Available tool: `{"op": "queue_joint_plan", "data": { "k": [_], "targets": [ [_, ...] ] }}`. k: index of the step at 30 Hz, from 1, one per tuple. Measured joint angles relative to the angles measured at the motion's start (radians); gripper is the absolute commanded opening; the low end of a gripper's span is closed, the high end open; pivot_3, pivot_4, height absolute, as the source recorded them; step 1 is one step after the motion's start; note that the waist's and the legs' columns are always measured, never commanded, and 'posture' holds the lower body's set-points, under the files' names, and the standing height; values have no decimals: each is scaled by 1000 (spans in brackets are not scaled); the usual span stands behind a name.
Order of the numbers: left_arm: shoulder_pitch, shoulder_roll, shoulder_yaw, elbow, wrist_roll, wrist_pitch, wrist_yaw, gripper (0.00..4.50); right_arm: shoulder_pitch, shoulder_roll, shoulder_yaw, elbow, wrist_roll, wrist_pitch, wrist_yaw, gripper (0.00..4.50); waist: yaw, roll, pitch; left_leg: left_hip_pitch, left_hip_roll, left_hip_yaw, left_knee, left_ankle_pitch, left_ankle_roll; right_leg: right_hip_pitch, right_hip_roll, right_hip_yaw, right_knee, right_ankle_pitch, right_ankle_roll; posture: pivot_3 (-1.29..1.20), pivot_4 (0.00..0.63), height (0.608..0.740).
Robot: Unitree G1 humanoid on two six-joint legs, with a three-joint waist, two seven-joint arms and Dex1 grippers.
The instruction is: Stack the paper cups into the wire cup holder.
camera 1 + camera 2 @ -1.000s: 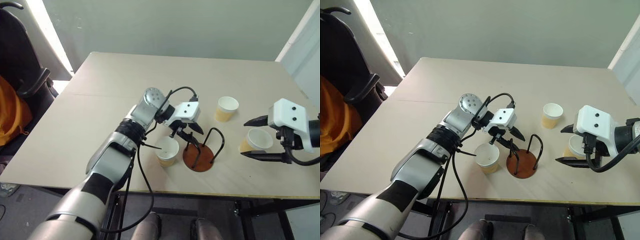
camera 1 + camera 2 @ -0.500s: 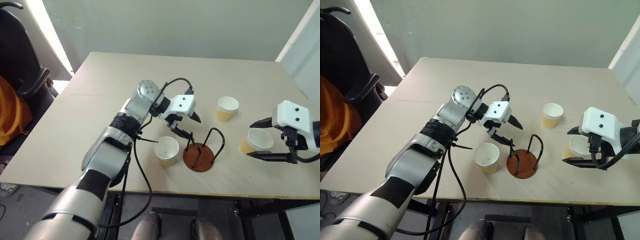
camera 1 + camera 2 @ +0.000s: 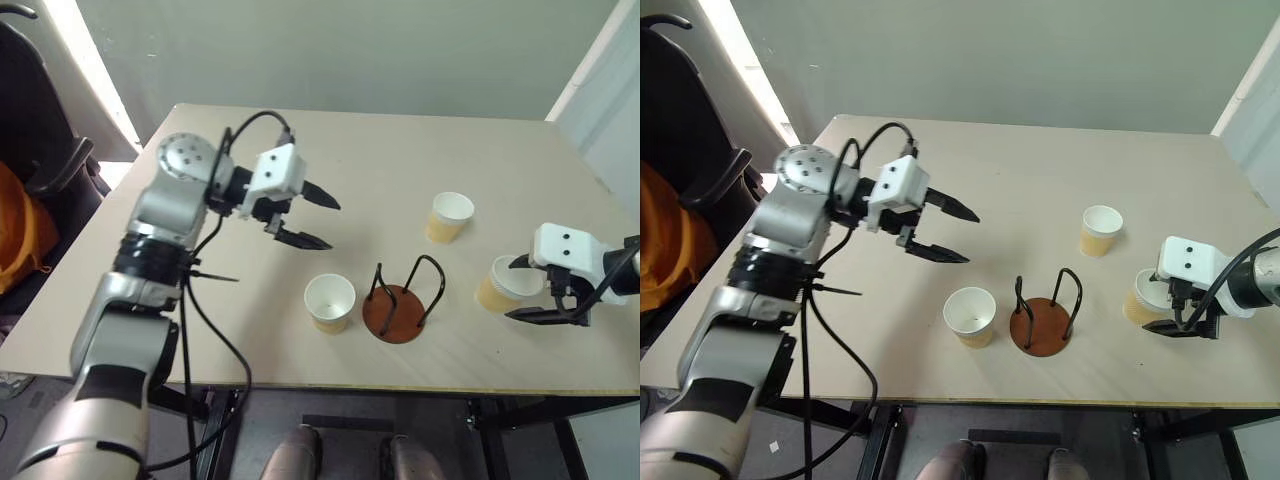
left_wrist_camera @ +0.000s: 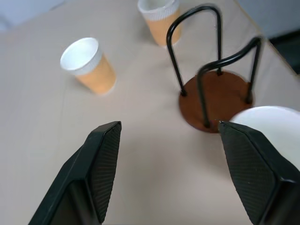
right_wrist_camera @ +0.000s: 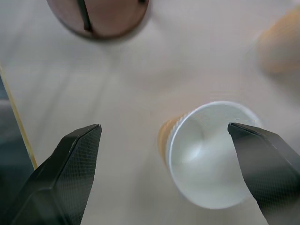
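R gripper (image 3: 527, 291) open, straddling rightmost cup (image 3: 497, 284), not touching.

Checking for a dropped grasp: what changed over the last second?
The left gripper lifted away from the wire cup holder and swung toward the robot's left, empty, jaws open. The right gripper came down around the rightmost paper cup, open, not yet closed on it. All three paper cups and the holder stayed put; the holder is still empty.
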Motion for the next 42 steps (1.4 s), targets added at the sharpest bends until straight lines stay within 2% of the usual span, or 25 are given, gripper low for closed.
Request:
{"op": "queue_joint_plan", "data": {
  "k": [5,8,9,12,17,22,30,35,38,42],
  "targets": [
    [160,104,89,-341,-157,256,41,3525,-33,40,77,53,-68,-32,9,4500,-1,0,0,1,0,0,0,0,0,1,0,-1,0,1,-1,0,150,740],
    [214,146,125,-447,-203,344,85,3525,-45,62,103,83,-94,-43,14,4500,-2,0,0,3,1,0,0,1,-1,2,0,-1,1,2,-3,0,150,740],
    [232,161,140,-473,-214,369,103,3548,-52,69,110,89,-105,-48,17,4321,-4,0,0,4,1,0,-1,1,-1,2,0,-1,2,2,-3,0,150,740],
    [266,196,164,-509,-227,410,147,3560,-91,98,139,119,-138,-64,24,3593,-9,0,0,7,1,-1,-3,1,-1,3,0,-1,2,4,-7,0,150,740],
    [286,237,206,-571,-262,452,197,3560,-121,134,168,153,-192,-90,30,1782,-9,0,0,10,2,-2,-6,2,2,4,0,-2,2,5,-19,0,150,740],
    [311,275,229,-588,-279,471,230,3560,-152,154,184,160,-231,-109,36,21,-15,0,0,12,3,-2,-8,2,2,4,1,-3,2,5,-23,0,150,740],
    [321,289,229,-586,-283,467,248,3560,-233,140,183,151,-229,-133,120,21,-15,2,1,12,4,-2,-12,3,0,3,2,-3,1,4,-25,0,150,740],
    [323,294,230,-577,-283,456,256,3560,-491,138,104,146,-111,-133,231,21,-19,2,1,12,4,-2,-19,5,-3,-1,2,-3,1,2,-28,0,150,740],
    [326,299,231,-569,-282,448,256,3560,-673,204,95,131,-41,-132,291,21,-22,1,0,12,7,-2,-22,6,-4,-2,4,-5,1,0,-32,0,150,740],
    [328,300,230,-565,-281,442,256,3560,-767,303,158,84,23,-134,354,21,-23,1,0,12,8,-5,-23,8,-7,-2,5,-7,2,-2,-35,0,150,740]
  ]
}}
